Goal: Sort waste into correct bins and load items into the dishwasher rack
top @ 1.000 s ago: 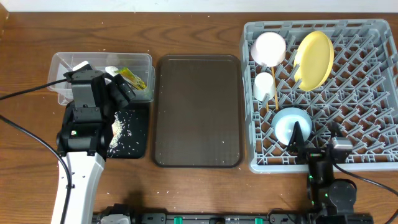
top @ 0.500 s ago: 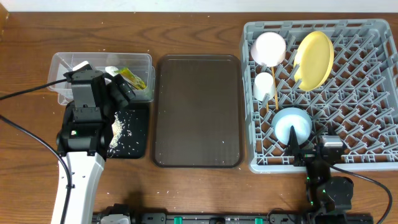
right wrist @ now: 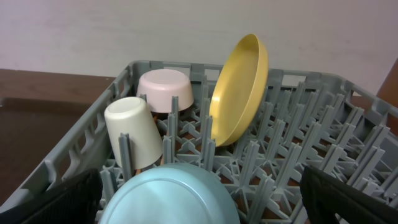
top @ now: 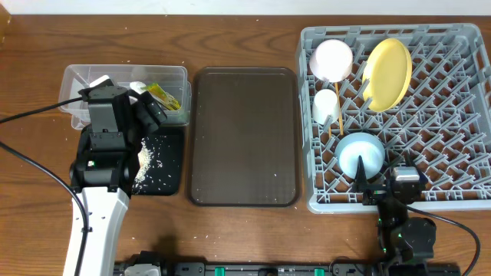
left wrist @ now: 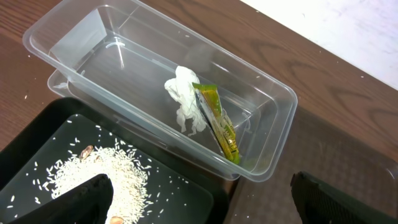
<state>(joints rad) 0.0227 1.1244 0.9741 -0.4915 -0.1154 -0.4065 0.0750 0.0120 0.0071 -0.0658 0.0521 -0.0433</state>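
Table [top: 245, 34] holds clear tub [top: 123, 70], black tray [top: 181, 162], serving tray [top: 244, 138] (central), rack [top: 449, 29].

Inspection finding: no legible text, label, brand, number or sign in any view. The only printed item is the snack wrapper [left wrist: 217, 121], which lies in the clear tub [left wrist: 78, 46]. Its yellow-green face is too small and blurred in the left wrist view for any lettering to be made out, and in the overhead view it is smaller still.
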